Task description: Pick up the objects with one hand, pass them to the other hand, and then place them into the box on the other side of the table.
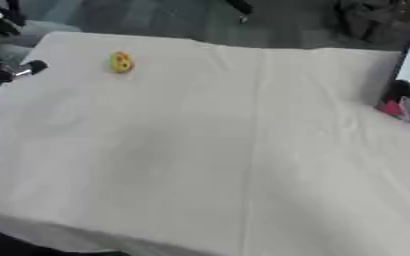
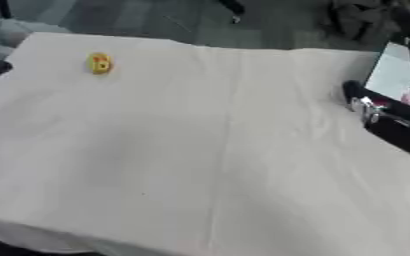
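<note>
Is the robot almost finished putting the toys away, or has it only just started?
It looks barely started. A small yellow object sits on the white table, near the far left. The left hand is at the left edge beside it, not touching. The right hand is at the right edge near the box; its fingers are unclear. Grabbing, passing and dropping in are all left.

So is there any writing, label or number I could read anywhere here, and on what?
No text can be read in either view.
Yellow object: reddish marks on it, too blurred to tell whether they are letters.
Box at the table's right edge: a pale surface with no legible writing.
Cloth: plain, no print.
Right hand and left hand: dark with silver parts, no readable label.
</note>
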Motion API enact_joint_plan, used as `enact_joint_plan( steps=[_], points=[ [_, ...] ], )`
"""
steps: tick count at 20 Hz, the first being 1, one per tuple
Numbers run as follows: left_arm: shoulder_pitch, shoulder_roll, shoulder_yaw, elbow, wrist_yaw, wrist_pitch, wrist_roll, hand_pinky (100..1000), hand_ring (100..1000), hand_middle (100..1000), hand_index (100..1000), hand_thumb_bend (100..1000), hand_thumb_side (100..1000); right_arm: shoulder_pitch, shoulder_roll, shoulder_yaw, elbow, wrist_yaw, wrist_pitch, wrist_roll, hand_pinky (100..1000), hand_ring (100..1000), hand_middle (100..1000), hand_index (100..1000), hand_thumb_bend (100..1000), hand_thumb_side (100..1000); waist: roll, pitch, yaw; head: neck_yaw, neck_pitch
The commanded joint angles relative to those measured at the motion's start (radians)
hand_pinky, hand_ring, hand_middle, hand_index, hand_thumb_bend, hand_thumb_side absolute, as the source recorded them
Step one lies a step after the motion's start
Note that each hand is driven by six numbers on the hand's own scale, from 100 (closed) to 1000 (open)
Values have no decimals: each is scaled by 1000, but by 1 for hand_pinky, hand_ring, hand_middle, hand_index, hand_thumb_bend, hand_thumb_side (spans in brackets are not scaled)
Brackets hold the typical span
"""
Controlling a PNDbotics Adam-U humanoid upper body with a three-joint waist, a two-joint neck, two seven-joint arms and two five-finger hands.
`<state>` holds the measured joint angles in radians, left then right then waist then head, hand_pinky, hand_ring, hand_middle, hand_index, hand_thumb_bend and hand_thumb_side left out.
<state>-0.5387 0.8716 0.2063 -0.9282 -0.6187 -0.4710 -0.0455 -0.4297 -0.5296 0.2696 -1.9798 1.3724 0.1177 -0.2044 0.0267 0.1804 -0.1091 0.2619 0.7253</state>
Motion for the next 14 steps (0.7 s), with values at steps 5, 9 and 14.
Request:
enact_joint_plan(
  steps=[5, 9, 14],
  points=[
    [-67, 98, 3, 296, -188, 50, 205, 710, 708, 747, 841, 688, 571, -51, 10, 7, -20, -28, -4, -31, 769, 797, 1000, 883, 444, 499, 37, 53, -120, 94, -103],
    [-73, 107, 7, 356, -132, 66, 273, 707, 699, 742, 833, 667, 603, -68, 21, 11, -20, -35, 6, -50, 756, 791, 1000, 881, 458, 493, 61, 95, -174, 159, -170],
    [-79, 100, 6, 360, -63, 88, 346, 698, 683, 727, 819, 489, 531, -78, 33, 12, -20, -32, 22, -69, 742, 785, 1000, 879, 471, 492, 86, 130, -208, 207, -259]
  ],
)
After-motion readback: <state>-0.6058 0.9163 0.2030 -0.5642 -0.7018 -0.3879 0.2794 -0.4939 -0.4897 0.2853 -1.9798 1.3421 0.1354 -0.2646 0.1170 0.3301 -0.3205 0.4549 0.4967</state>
